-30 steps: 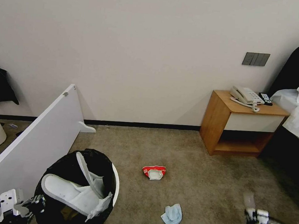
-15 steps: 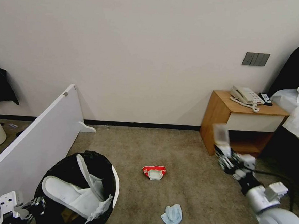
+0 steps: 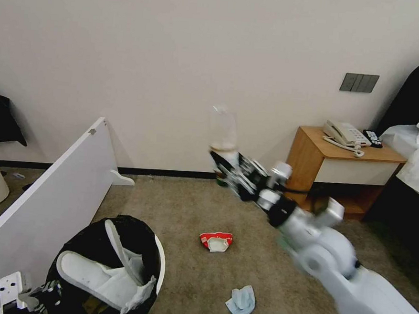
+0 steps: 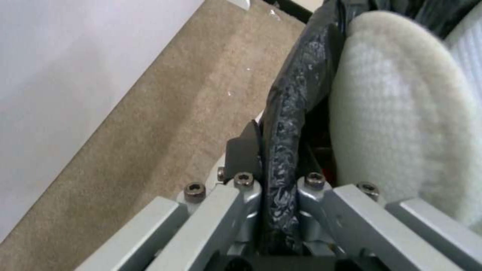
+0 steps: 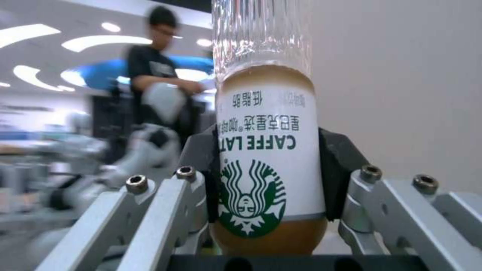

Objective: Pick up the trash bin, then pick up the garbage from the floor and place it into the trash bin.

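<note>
Right gripper (image 3: 225, 170), clamped on an upturned bottle (image 3: 222, 129), has swung from lower right to frame centre, nearing the bin (image 3: 157, 254) gripped by the left gripper (image 4: 278, 188).

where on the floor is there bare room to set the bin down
Bare carpet lies between the white board and the nightstand, behind the red packet. More lies between that packet and the trash bin. It is also bare near the blue wad, beside the right arm.

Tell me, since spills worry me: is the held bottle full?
No. The bottle in the right hand shows a clear empty section beyond the brown liquid.
</note>
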Robot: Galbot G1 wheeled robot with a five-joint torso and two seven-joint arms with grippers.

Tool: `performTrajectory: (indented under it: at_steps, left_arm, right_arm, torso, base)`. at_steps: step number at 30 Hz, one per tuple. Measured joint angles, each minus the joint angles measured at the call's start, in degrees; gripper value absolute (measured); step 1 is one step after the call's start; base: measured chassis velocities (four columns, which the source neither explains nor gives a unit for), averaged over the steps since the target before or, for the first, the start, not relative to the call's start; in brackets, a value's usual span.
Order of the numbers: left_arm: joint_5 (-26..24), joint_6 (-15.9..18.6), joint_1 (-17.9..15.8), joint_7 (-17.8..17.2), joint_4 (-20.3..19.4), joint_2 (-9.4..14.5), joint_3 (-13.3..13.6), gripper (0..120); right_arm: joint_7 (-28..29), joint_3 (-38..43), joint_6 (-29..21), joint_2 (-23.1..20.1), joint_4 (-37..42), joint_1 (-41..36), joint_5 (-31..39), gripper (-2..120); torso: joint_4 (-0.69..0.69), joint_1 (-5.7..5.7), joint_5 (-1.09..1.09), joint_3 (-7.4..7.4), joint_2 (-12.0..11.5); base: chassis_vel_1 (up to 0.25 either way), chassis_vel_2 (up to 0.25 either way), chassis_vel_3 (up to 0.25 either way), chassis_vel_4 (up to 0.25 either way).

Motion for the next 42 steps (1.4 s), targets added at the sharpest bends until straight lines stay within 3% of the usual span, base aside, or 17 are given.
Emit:
performTrajectory:
  at_steps: [7,16,42]
  left_arm:
    - [0.06,0.04,0.25,-0.07,0.0,-0.24,-0.04,2]
    - [0.23,0.16,0.19,-0.1,0.0,-0.34,0.6,2]
    - [-0.97,0.35,0.95,-0.14,0.0,0.39,0.06,2]
  right_arm:
    - [1.1,-10.08,-0.55,5.61,-1.93,5.96,0.91,35]
    - [3.45,-20.71,-1.24,7.92,-3.04,7.44,-0.76,35]
    - [7.68,-27.64,-5.41,6.25,-6.07,5.75,-3.57,35]
  torso:
    - [-0.05,0.0,0.0,0.0,0.0]
    - [-0.02,0.0,0.0,-0.01,0.0]
    - [-0.04,0.0,0.01,-0.01,0.0]
  base:
    - [0.0,0.0,0.0,0.0]
    - [0.0,0.0,0.0,0.0]
    - [0.0,0.0,0.0,0.0]
